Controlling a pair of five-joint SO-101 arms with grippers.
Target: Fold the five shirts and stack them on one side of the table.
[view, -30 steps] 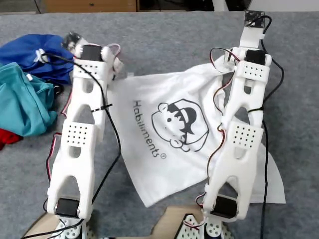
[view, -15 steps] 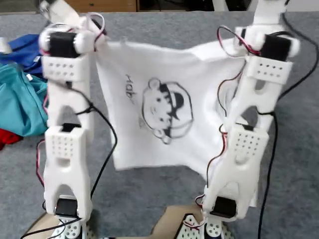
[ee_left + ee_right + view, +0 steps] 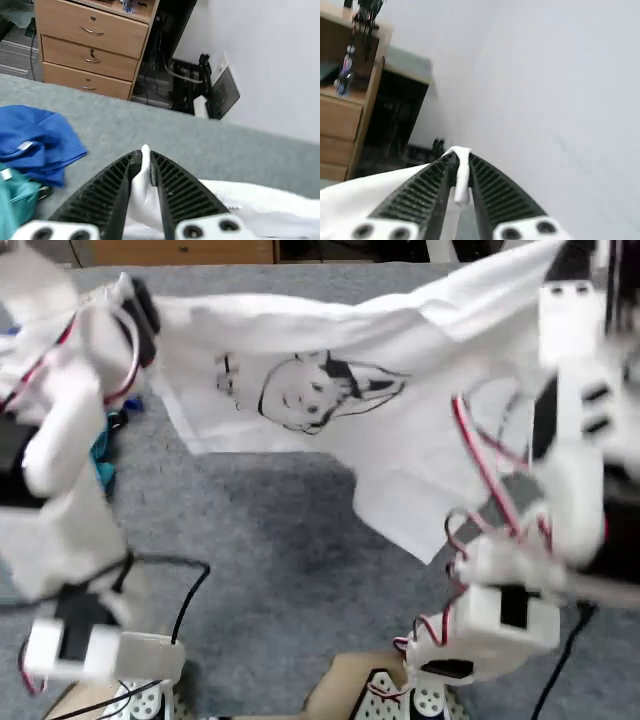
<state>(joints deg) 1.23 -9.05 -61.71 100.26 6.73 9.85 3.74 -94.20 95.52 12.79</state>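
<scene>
A white shirt (image 3: 330,390) with a cartoon face print hangs stretched in the air between both arms, high above the grey table (image 3: 270,570). My left gripper (image 3: 142,157) is shut on one corner of the white shirt (image 3: 142,200); in the high view it sits at the upper left (image 3: 135,315). My right gripper (image 3: 459,159) is shut on another corner of the white shirt (image 3: 365,195), raised out of the high view (image 3: 570,270) beyond its upper right. A blue shirt (image 3: 35,145) and a teal shirt (image 3: 10,205) lie crumpled on the table's left side.
A wooden drawer unit (image 3: 90,45) stands beyond the table's far edge, with cables and a dark gap beside it. The left arm's white body (image 3: 60,480) and the right arm's body (image 3: 560,500) rise tall over the near part of the table.
Both arms have lifted sharply, carrying the white shirt off the table until it hangs spread in the air. The shirt's lower edge has left the table surface.
</scene>
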